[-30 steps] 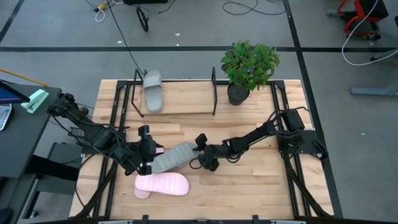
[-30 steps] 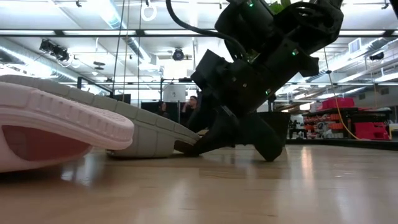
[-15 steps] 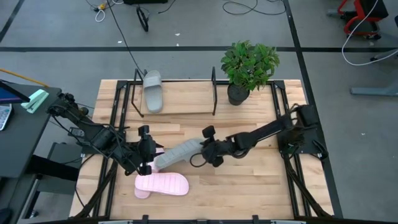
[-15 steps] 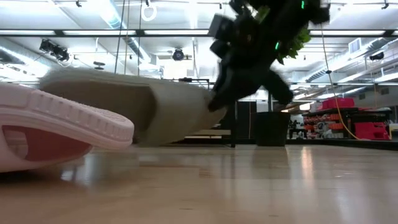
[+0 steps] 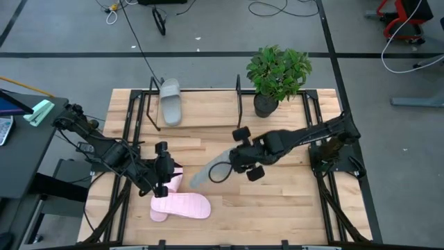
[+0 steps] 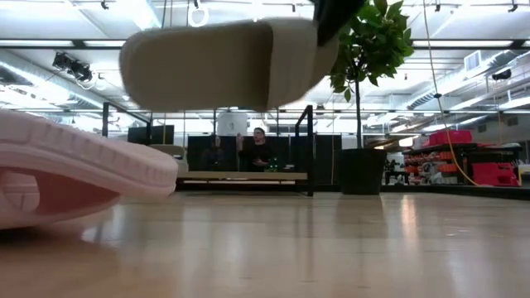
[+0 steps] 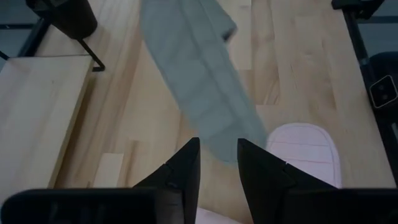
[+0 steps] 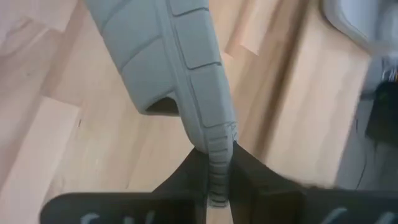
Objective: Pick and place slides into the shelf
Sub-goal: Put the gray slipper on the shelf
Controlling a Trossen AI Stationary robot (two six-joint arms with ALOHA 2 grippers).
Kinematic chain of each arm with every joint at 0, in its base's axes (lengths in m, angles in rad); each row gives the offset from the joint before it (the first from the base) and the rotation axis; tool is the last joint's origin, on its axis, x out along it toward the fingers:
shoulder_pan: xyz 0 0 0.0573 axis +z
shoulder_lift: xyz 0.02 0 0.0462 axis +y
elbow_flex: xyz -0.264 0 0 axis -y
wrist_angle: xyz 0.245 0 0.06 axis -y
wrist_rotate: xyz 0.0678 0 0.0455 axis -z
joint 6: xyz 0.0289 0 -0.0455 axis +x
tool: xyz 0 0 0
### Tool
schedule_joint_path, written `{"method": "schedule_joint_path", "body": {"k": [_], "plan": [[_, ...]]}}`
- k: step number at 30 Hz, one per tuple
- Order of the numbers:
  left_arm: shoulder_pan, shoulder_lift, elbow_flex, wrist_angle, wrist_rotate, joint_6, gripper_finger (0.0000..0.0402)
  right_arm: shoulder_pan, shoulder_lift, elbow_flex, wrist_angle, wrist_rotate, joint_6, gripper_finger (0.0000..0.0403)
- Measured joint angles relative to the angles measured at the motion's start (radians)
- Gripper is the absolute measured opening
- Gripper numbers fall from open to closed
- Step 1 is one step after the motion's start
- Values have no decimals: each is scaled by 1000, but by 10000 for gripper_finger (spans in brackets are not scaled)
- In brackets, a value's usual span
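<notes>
A sage slide (image 5: pixel 210 167) hangs above the table's middle; my right gripper (image 5: pixel 234 156) is shut on it. It shows high in the low view (image 6: pixel 219 62). My left gripper (image 5: pixel 168 173) stands open left of it, its fingers (image 7: pixel 186 165) a little apart and clear of the slide's free end (image 7: pixel 217 140). One pink slide (image 5: pixel 182 205) lies sole up near the front edge, and part of another (image 5: pixel 176 183) shows beside my left gripper. A second sage slide (image 5: pixel 170 101) lies on the shelf (image 5: pixel 208 111) at the back. My right gripper pinches the ribbed rim of the sole (image 8: pixel 216 155) between its two fingers, at the slide's end toward the table's right. The fingers come from the right, along the slide's length. The slide is lifted clear of the table, turned on edge and stretching toward my left gripper.
A potted plant (image 5: pixel 277 73) stands at the back right, beside the shelf's right upright (image 5: pixel 238 104). Black arm frames run along the left (image 5: pixel 128 139) and right (image 5: pixel 319 139) sides. Bare wood lies between the shelf and the grippers. A person shows far behind the table (image 6: pixel 259 147).
My right gripper has taken hold of the sage slide's right end, risen and drawn back toward the table's right and far side. The slide has left the table and my left gripper, turning onto its edge as it rose.
</notes>
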Motion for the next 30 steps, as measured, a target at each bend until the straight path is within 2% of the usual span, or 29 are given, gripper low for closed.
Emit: {"method": "schedule_joint_path", "body": {"k": [4, 9, 21, 25, 30], "plan": [[52, 9, 0, 11, 65, 7, 128, -23, 61, 163, -164, 4, 70, 35], [119, 52, 0, 9, 119, 74, 158, -45, 141, 283, -295, 7, 98, 35], [232, 114, 0, 12, 135, 96, 257, -91, 188, 294, -277, 43, 153, 34], [252, 139, 0, 4, 122, 96, 272, -92, 172, 294, -263, 41, 158, 34], [272, 176, 0, -2, 99, 96, 273, -75, 164, 301, -256, 23, 173, 34]]}}
